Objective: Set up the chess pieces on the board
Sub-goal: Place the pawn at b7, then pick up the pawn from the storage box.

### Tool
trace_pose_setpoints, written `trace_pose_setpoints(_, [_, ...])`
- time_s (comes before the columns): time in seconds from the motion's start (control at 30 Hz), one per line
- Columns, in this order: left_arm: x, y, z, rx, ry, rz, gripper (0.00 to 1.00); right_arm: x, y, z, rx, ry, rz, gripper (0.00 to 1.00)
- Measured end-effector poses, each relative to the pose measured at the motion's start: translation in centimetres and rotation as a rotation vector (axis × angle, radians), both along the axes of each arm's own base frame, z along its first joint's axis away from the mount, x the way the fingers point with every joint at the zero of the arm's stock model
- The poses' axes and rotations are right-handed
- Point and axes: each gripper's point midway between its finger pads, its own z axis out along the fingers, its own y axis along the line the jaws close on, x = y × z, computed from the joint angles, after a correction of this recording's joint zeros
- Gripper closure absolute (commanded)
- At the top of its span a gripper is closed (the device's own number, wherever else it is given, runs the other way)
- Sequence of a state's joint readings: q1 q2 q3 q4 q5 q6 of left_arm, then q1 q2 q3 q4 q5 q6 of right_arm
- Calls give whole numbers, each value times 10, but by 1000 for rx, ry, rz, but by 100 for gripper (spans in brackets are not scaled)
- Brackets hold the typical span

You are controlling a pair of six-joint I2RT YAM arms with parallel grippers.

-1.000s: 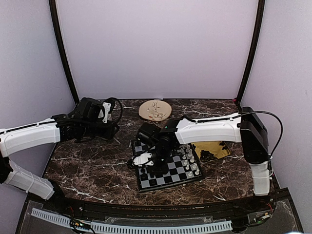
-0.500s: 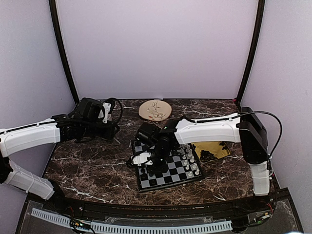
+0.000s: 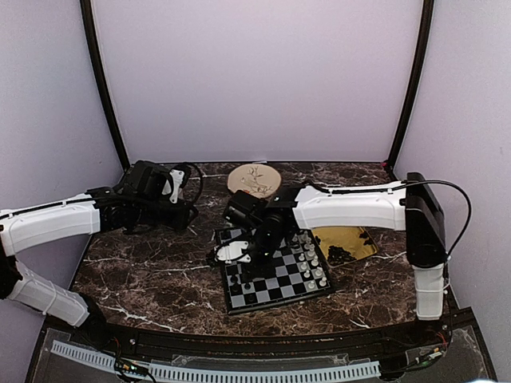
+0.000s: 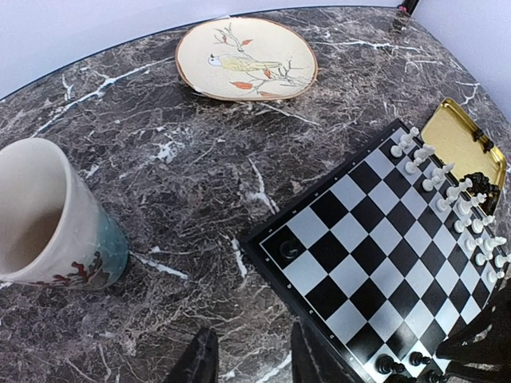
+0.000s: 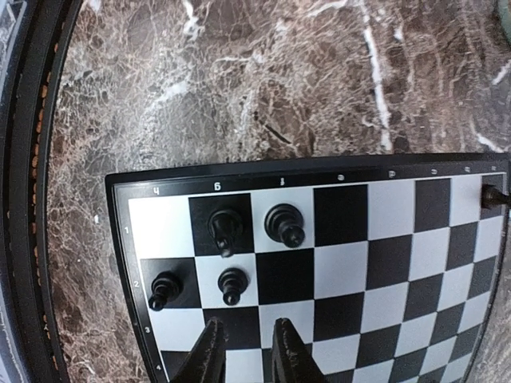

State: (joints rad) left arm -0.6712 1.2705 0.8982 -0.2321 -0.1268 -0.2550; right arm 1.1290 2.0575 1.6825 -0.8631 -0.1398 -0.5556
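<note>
The board [image 5: 383, 239] lies under my right gripper [image 5: 248, 352], which hovers open with nothing between its fingers. Just ahead of the fingertips, several black chess pieces [image 5: 231, 285] stand upright on the two rows at the board's corner. A lone black piece [image 4: 290, 249] stands on another corner square. In the top view the right gripper [image 3: 239, 263] is over the left part of the board [image 3: 275, 281]. More black pieces [image 4: 479, 185] lie in the yellow tray [image 4: 459, 140]. My left gripper [image 4: 251, 363] is open and empty over the marble beside the board.
White pieces [image 4: 447, 195] line the board's side next to the tray. A cup [image 4: 48, 215] stands on the marble at the left. A round bird-painted plate [image 4: 246, 57] lies at the back. The table's raised front rim [image 5: 32, 199] is close to the board.
The right gripper has gone from shut to open and drawn up and back from the board's near-left corner. The left arm has stayed where it was.
</note>
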Motion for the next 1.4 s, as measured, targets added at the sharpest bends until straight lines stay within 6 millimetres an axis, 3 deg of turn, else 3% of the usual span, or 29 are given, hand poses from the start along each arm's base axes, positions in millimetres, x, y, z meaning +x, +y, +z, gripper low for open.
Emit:
trace_pose_setpoints(0.1, [-3, -8, -7, -4, 28, -41, 67, 7, -8, 21, 37, -19, -21, 79])
trace_pose_setpoints(0.17, [-4, -15, -13, -12, 50, -75, 68, 17, -25, 39, 69, -36, -58, 79])
trace_pose_setpoints(0.33, [-6, -40, -23, -48, 103, -183, 69, 71, -95, 72, 137, -84, -256, 80])
trace_pose_setpoints(0.5, [-8, -58, -26, -72, 130, -251, 69, 130, -181, 64, 139, -79, -536, 81])
trace_pose_setpoints(0.6, [-7, -73, -27, -79, 143, -292, 69, 142, -221, 52, 118, -61, -660, 81])
trace_pose_setpoints(0.7, [-8, -92, -25, -79, 141, -343, 69, 141, -251, 45, 101, -50, -745, 80])
trace_pose_setpoints(0.87, [-11, -120, -22, -77, 132, -415, 69, 124, -271, 28, 58, -33, -780, 79])
trace_pose_setpoints(1.03, [-15, -137, -25, -68, 133, -455, 69, 111, -276, 14, 26, 7, -774, 78])
trace_pose_setpoints(1.4, [-20, -143, -28, -62, 141, -471, 68, 113, -282, -6, -43, 25, -796, 83])
